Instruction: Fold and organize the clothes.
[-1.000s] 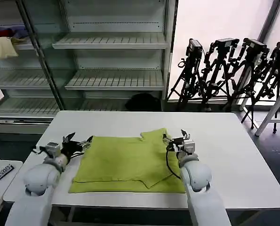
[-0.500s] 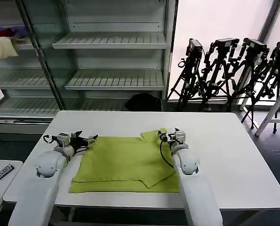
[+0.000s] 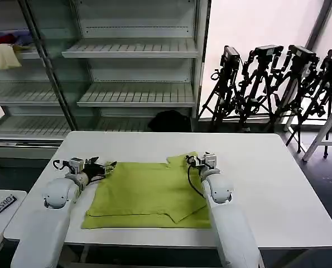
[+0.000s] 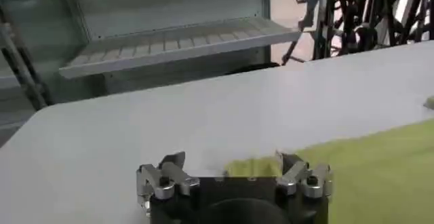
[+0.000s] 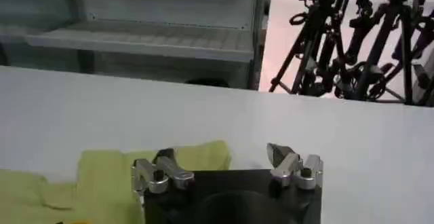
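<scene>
T-shirt (image 3: 146, 192) is lying flat on white table (image 3: 277, 190) | left gripper (image 3: 107, 166) is sitting released at its 10 o'clock corner | right gripper (image 3: 191, 161) is sitting released at its 1 o'clock sleeve | no writing is readable

No text, label, brand, number or sign can be read on anything here.

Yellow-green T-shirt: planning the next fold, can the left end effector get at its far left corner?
Probably yes. The open left end effector sits right at the T-shirt corner, with bare table around it.
</scene>
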